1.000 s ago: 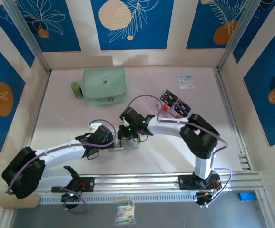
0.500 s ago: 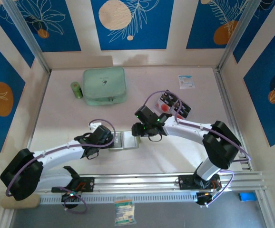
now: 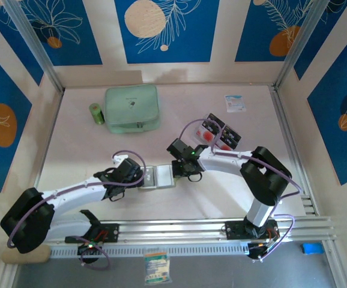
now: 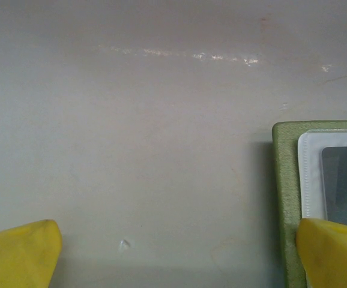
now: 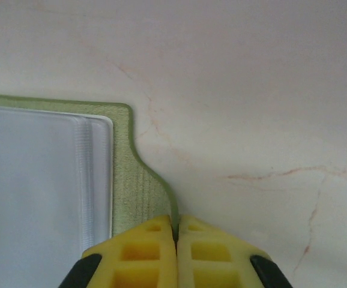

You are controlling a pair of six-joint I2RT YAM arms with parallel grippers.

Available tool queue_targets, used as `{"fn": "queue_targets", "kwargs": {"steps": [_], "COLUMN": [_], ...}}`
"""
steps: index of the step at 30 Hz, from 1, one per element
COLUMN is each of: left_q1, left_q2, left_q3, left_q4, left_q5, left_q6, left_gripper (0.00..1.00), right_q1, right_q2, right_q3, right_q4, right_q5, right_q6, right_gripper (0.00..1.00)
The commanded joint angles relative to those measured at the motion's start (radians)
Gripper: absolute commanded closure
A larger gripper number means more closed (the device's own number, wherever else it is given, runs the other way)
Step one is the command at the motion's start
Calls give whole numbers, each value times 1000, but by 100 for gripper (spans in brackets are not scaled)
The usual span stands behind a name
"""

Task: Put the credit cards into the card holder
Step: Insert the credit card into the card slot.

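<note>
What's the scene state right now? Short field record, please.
card holder: lying open at table centre, pale inside up
left jaws: open, one finger over the holder's border
right jaws: shut on the holder's opposite edge
credit cards: piled beyond and right of the holder, apart from it
clear sleeve: something dark inside, likely a card
other: mint zip case, paper packet
</note>
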Motion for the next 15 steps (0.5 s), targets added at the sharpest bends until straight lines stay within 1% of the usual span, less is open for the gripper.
{"fn": "queue_targets", "kwargs": {"steps": [1, 12, 13, 15], "left_q1": [11, 12, 11, 11], "left_q2": [-17, 36, 40, 48], "left_q3": [16, 16, 18, 20], "left_q4": [-4, 40, 43, 45], "left_q5": [11, 47, 47, 48], "left_q6": [24, 38, 38, 41], "left_gripper": [0, 0, 0, 0], "right_q1": [-6, -10, -9, -10], "right_q2": [-40, -75, -77, -90], "right_q3": [-25, -59, -60, -56], "right_q4": [-13, -6, -3, -1], "right_q5": [17, 0, -5, -16], "right_q6": [2, 23, 22, 17], "right_gripper": [100, 100, 99, 86]}}
